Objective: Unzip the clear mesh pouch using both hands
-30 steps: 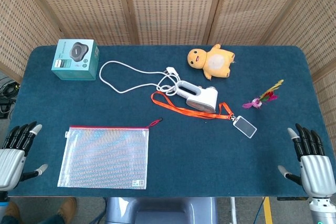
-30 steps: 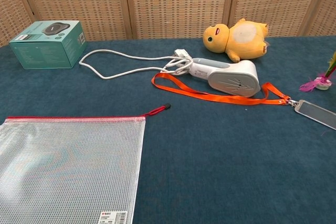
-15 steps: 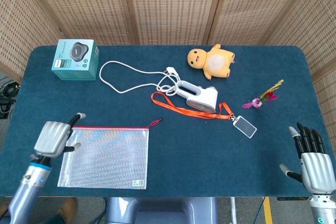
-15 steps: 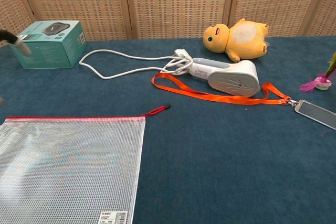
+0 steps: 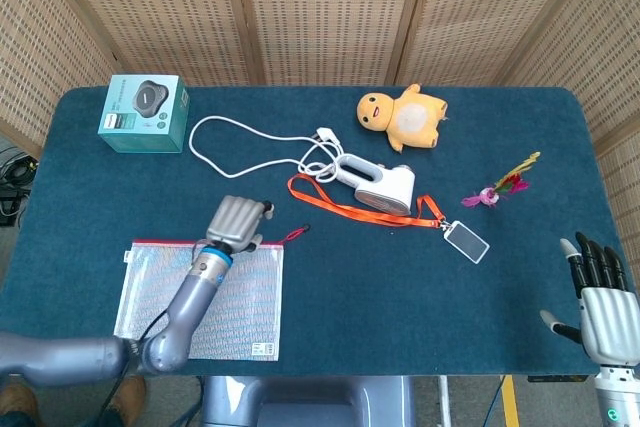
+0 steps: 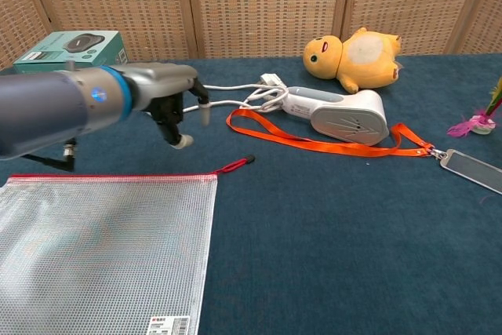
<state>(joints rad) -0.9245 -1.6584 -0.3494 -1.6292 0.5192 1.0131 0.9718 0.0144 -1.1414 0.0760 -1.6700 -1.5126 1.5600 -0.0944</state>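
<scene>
The clear mesh pouch (image 5: 200, 297) (image 6: 102, 256) lies flat at the front left of the blue table, its red zipper running along the far edge. The red pull tab (image 5: 297, 234) (image 6: 235, 165) sticks out at the zipper's right end. My left hand (image 5: 238, 219) (image 6: 176, 103) hovers just beyond that far edge, a little left of the tab, with fingers hanging down, apart and holding nothing. The forearm crosses over the pouch. My right hand (image 5: 603, 292) stays at the table's front right edge, fingers spread and empty; the chest view does not show it.
A teal box (image 5: 146, 112) (image 6: 70, 49) stands at the back left. A white cable (image 5: 235, 147) leads to a white handheld device (image 5: 380, 184) (image 6: 345, 115) with an orange lanyard and badge (image 5: 465, 240). A yellow plush duck (image 5: 403, 115) and a small flower (image 5: 500, 187) lie farther right.
My left arm has swung from the table's front left corner across the pouch to its far edge near the pull tab. The right hand has sunk slightly and shifted a little to the right.
</scene>
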